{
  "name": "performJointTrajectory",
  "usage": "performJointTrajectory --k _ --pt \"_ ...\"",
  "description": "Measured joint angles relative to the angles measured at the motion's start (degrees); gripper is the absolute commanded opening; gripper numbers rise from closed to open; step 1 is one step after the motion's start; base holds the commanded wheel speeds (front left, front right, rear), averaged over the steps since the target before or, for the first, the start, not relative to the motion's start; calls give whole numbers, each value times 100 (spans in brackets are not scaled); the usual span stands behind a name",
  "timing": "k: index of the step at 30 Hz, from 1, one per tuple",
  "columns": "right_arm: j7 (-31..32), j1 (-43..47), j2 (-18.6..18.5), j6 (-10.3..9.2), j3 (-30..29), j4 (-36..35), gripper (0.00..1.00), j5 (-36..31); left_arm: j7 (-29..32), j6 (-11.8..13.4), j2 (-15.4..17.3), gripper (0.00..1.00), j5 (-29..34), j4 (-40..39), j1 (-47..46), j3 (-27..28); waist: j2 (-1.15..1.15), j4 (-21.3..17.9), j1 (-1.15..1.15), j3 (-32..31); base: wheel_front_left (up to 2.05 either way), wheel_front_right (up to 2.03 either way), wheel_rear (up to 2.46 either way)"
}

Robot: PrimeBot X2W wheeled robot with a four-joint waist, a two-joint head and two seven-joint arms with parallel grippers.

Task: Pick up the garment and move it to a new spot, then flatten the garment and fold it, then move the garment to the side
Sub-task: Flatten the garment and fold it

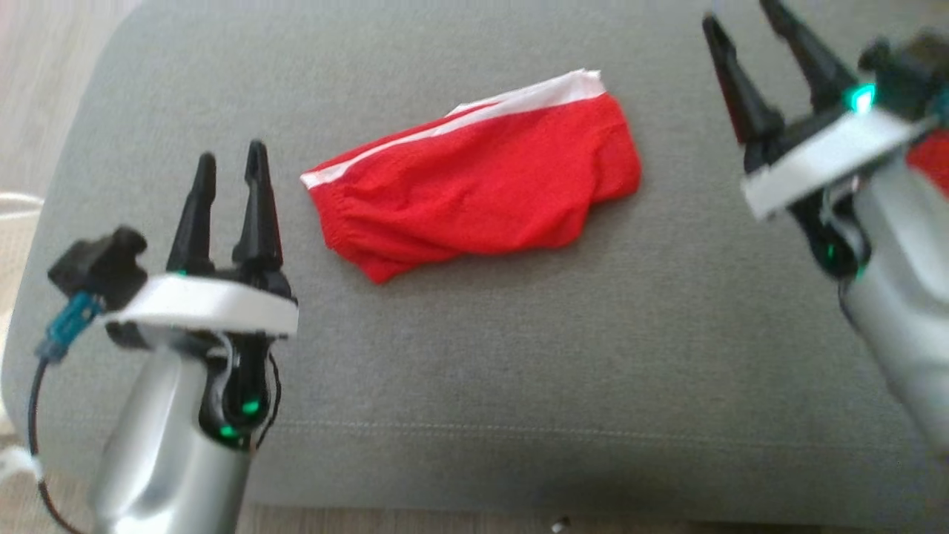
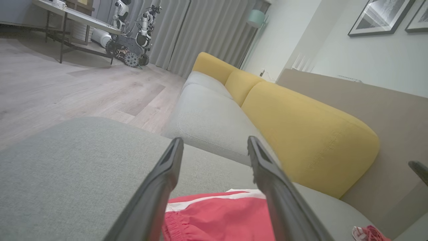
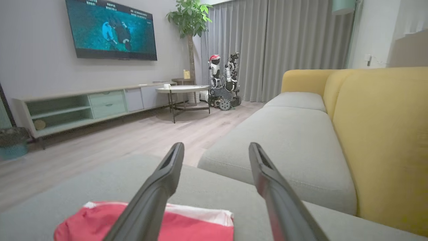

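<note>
On the grey cushion (image 1: 519,356), about at its middle and a little toward the far edge, lies the garment (image 1: 474,185). It is a pair of red shorts with a white stripe, doubled over into a compact, slanted bundle with the gathered waistband at the near-left end. Nothing touches it. The layers lie on one another with soft ridges at the right, so the fold looks done but not crisp.

The left end effector (image 1: 230,156) hovers near the garment's left end, its fingers spread wide and empty. In its wrist view the red cloth sits low between the fingers, below their tips. The right end effector (image 1: 740,15) stands well off to the garment's right, also spread wide with nothing between its fingers. With one on either side and both open, they are placed for a two-handed grasp of the bundle's ends, which would keep the layers together.

Judging by the folded shape, what remains is probably the move to the side. The bundle is thin and limp. A pinch at one end alone would likely let it fall open, so each end effector should take all the layers at once.
</note>
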Motion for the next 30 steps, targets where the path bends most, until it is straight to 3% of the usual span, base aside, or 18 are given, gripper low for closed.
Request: performJointTrajectory --k 4,14,25,30 --pt "0 1076 59 0 -825 -633 100 -882 -1 -67 -188 100 279 -298 454 219 0 -130 0 -202 0 0 0" --pt "0 3189 836 0 -2440 -1733 100 -2113 -3 -381 -546 100 1085 -684 1345 650 0 -372 0 -346 0 0 0" --pt "178 3706 1239 0 -2871 -2260 100 -2486 -3 -460 -602 100 1124 -764 1532 758 0 -323 0 -208 0 0 0" --pt "625 3710 1507 0 -3045 -2278 100 -2081 -2 -453 -604 100 1124 -767 1489 734 0 -204 0 -140 0 0 0"
